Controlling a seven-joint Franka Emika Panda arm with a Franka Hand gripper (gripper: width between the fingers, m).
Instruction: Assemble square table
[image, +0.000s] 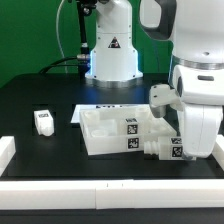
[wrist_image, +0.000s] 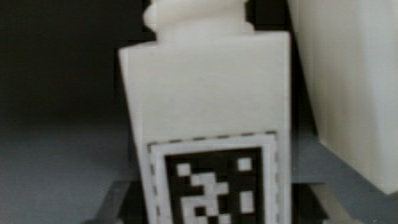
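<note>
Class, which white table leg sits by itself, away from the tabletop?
The leg at the exterior view's left, alone on the black table; another leg lies beside the square slab toward that view's right.

Matt white plastic leg (wrist_image: 199, 100)

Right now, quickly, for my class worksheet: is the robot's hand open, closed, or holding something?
The hand: closed on a white tagged table leg, which sits between its fingers in the wrist view.
</note>
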